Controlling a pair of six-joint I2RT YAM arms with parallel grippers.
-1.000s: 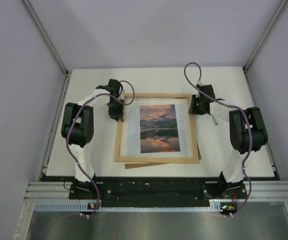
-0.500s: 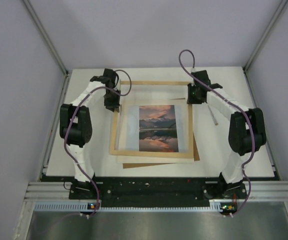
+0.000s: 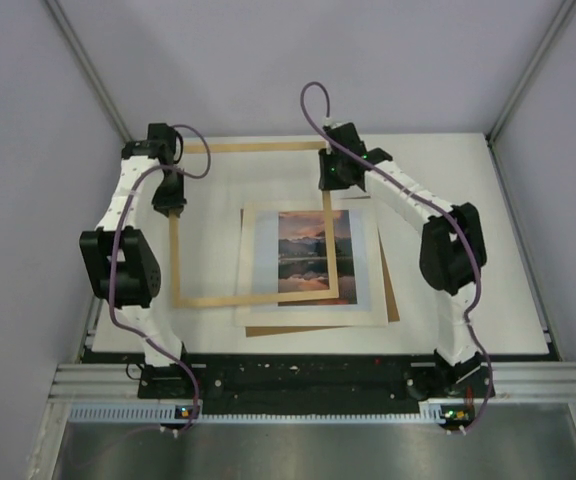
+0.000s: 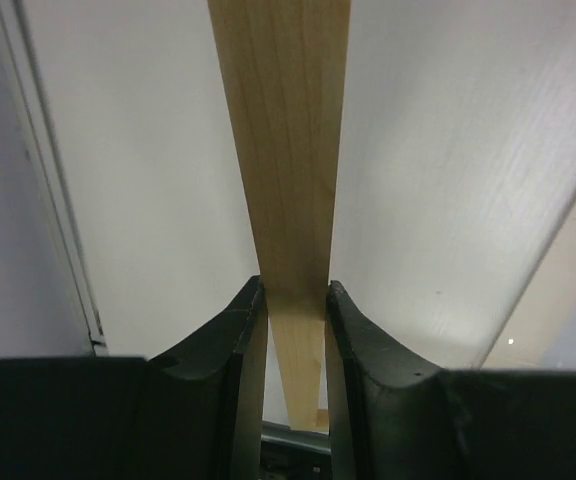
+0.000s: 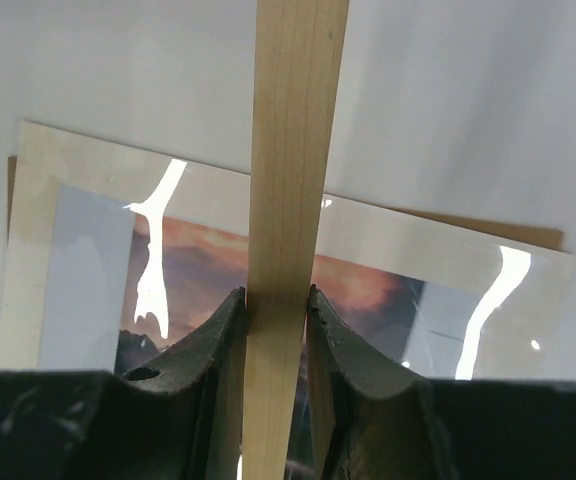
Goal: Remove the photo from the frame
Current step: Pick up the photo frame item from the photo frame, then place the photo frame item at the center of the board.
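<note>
The frame's [image 3: 175,262] right rail hangs across the photo [image 3: 303,255]; right of that rail the photo lies unobstructed.

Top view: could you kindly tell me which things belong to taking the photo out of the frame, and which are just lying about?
In the job: frame, photo, left gripper, right gripper.
Lying about: brown board, cream border.

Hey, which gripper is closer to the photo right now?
Right. The right gripper, clamped on the frame at its right rail, hangs over the photo's far edge; the left gripper, clamped on the left rail, sits off to the photo's left.
</note>
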